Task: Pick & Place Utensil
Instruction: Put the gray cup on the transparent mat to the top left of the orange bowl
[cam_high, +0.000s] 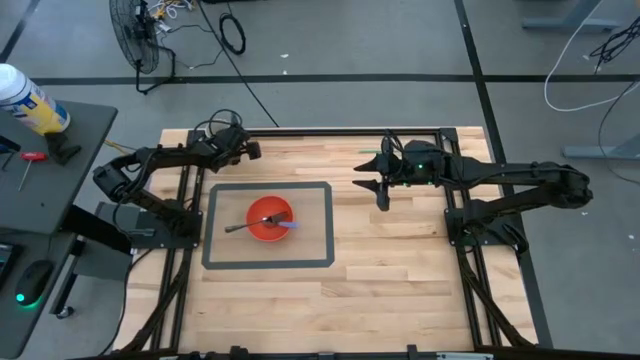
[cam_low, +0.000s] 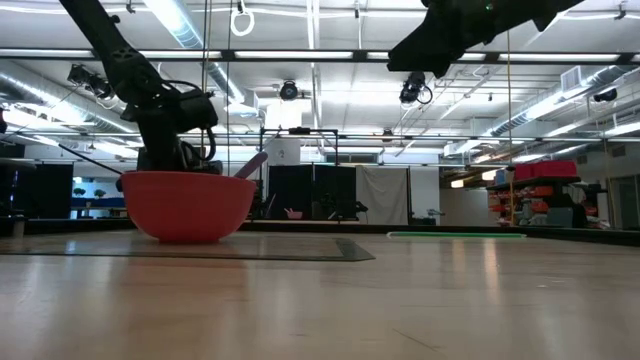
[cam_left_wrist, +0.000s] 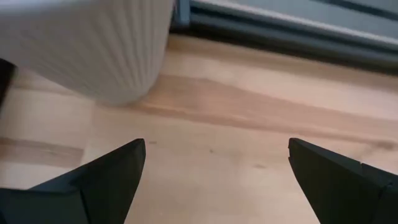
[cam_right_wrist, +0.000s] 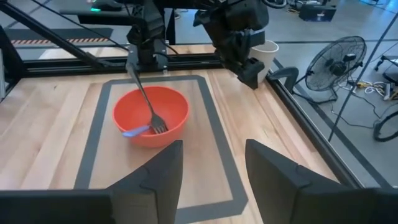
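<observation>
Wood-plank worktop under me, grey-bordered mat left of centre in the high view. Red bowl sits on the mat, roughly in its middle. Fork lies in the bowl, tines down inside, handle leaning out over the rim toward the left of the high frame; something blue is also in the bowl, can't tell what. My right gripper hangs above bare wood right of the mat, upper-centre of the high frame, well apart from the bowl, fingers spread a moderate gap, nothing between them. My left gripper is at the upper left of the worktop, just above the mat's top edge, fingers spread wide and empty over the wood. White ribbed cup stands right in front of it, near the worktop's back rail.
</observation>
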